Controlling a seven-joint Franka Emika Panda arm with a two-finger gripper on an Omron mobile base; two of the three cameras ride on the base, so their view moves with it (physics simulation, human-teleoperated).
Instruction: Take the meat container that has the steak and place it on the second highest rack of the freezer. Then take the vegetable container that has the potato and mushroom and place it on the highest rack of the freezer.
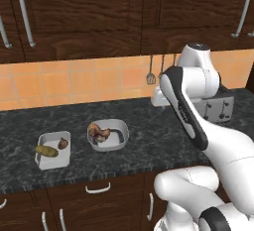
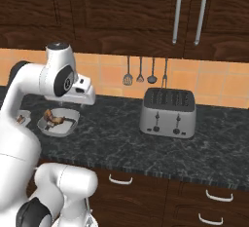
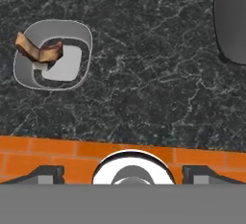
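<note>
dark counter (image 1: 149, 141): toaster (image 2: 168, 112) beside steak (image 1: 98, 133) container (image 1: 115, 137); pincer (image 3: 124, 172) apart, holding nothing

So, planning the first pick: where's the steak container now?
The steak container sits on the dark counter, left of the arm in the left base view, right of the potato-and-mushroom container.

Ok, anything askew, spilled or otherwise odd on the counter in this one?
Nothing spilled or tipped. One small oddity: the steak drapes over the rim of its container rather than lying flat inside. The potato and mushroom sit inside theirs.
</note>
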